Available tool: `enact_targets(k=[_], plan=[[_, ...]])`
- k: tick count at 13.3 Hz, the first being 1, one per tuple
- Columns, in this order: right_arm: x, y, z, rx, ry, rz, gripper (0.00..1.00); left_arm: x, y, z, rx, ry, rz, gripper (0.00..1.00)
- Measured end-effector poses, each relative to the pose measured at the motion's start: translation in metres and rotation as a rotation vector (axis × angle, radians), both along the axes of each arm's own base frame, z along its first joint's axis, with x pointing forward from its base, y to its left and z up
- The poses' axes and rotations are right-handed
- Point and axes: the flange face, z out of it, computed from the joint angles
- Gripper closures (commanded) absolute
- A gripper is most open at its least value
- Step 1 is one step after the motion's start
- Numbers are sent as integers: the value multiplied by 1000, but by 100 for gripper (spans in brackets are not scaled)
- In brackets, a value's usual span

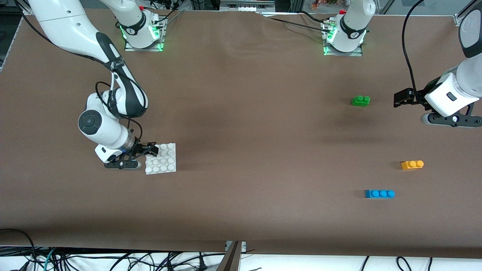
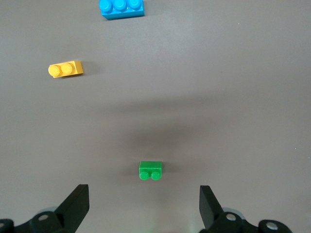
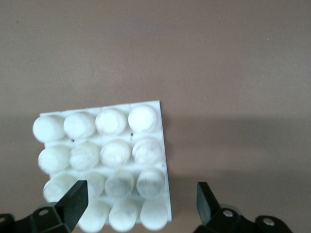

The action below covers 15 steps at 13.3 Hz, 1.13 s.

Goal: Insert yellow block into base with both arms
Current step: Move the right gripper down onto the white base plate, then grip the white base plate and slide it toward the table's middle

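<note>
My right jaws (image 1: 150, 149) sit low at the right arm's end of the brown table (image 1: 241, 150), spread wide and holding nothing. They are at the edge of the white base (image 1: 162, 159), a flat square plate with a four-by-four grid of round studs lying flat on the table. In my right wrist view the base (image 3: 104, 162) fills the space ahead of my spread right jaws (image 3: 141, 204), with one finger (image 3: 73, 199) over a corner row of studs and the other (image 3: 206, 199) over bare table beside the plate.

Toward the left arm's end of the table lie three bricks, well apart from the base. The green two-stud brick (image 1: 360, 100) is farthest from the front camera. The blue three-stud brick (image 1: 379, 194) is nearest to it. The yellow block (image 1: 412, 165) lies between them in depth, closer to the table's end, untouched.

My left jaws (image 1: 401, 98) hang in the air beside the green brick, spread wide and empty. My left wrist view shows the green brick (image 2: 150, 171) just ahead of my left jaws (image 2: 143, 204), with the yellow block (image 2: 65, 69) and blue brick (image 2: 121, 8) farther off.
</note>
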Motion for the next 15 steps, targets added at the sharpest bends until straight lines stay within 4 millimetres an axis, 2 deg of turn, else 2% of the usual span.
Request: enact_targets(k=[4,8,15], plan=[[1,1,-26,5,-21,2,2,0,0,0,0,0,0,0],[2,3,-33,11,-34,2,20,0,0,0,0,0,0,0],[-2,23,-34,36,-32,-40,21,0,0,0,0,0,0,0]])
